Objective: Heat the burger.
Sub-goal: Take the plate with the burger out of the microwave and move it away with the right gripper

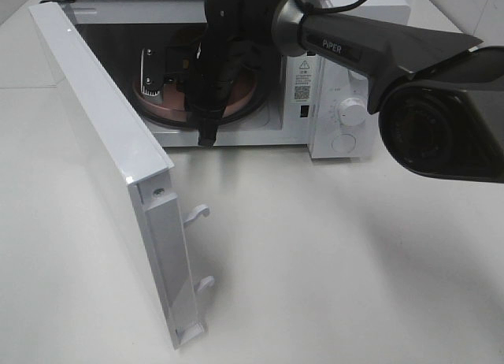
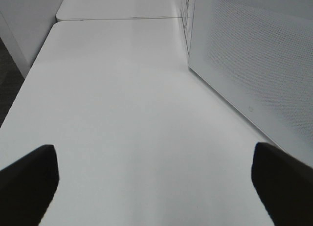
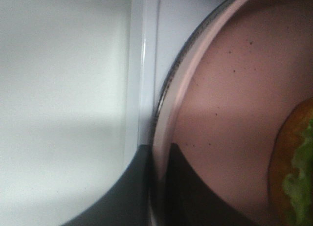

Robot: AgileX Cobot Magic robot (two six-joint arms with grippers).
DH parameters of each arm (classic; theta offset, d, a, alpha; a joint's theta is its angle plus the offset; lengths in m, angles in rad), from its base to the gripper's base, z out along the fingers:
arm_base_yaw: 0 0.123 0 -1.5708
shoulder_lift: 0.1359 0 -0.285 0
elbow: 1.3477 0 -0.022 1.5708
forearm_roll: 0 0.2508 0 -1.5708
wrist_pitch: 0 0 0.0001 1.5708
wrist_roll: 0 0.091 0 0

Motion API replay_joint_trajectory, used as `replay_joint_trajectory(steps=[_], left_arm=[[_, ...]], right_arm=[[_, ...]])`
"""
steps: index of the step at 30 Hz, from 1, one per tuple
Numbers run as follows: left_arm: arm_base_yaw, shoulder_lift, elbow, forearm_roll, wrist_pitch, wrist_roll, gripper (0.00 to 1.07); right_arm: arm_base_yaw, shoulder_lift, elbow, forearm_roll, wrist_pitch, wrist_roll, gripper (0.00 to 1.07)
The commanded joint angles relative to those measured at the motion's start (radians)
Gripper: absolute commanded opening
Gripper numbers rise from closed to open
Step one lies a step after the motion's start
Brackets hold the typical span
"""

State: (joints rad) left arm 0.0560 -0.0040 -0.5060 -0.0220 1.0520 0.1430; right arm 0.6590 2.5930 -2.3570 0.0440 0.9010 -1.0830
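The burger [image 3: 296, 172] shows in the right wrist view as an orange-tan bun edge with green lettuce. It lies on the round pink plate [image 3: 230, 99]. In the high view the plate [image 1: 246, 96] rests inside the open microwave [image 1: 299, 96], and the arm hides the burger there. My right gripper [image 1: 206, 134] reaches in at the plate's front edge. Its dark fingers [image 3: 122, 201] sit on either side of the rim, shut on it. My left gripper [image 2: 156, 187] hangs open over bare table beside the microwave's side wall [image 2: 254, 64].
The microwave door [image 1: 118, 143] swings wide open to the front left, with its latch hooks [image 1: 198, 214] sticking out. The control knob [image 1: 352, 110] is on the right panel. The right arm's dark housing [image 1: 441, 120] fills the upper right.
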Motion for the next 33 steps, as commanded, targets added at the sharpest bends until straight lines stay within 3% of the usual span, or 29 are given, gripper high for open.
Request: replay_joint_trajectory(steps=[1,18,24,28,33], left_arm=[[0.001,-0.017,0.001,-0.008,-0.007,-0.003,1.03],[0.001,-0.017,0.001,-0.008,-0.007,-0.003,1.03],[0.001,-0.017,0.001,-0.008,-0.007,-0.003,1.03],[0.001,-0.017,0.001,-0.008,-0.007,-0.003,1.03],[0.001,-0.017,0.001,-0.008,-0.007,-0.003,1.03]], right_arm=[[-0.007,0.025,0.014,-0.002,0.074,0.003,0.0],[-0.005,-0.035,0.042,0.047,0.223,-0.049,0.0],[-0.005,-0.108,0.158,0.04,0.188,-0.076,0.0],[-0.005,-0.206,0.313,0.013,0.103,-0.092,0.0],[-0.005,-0.277,0.43,0.011,0.026,-0.108,0.0]])
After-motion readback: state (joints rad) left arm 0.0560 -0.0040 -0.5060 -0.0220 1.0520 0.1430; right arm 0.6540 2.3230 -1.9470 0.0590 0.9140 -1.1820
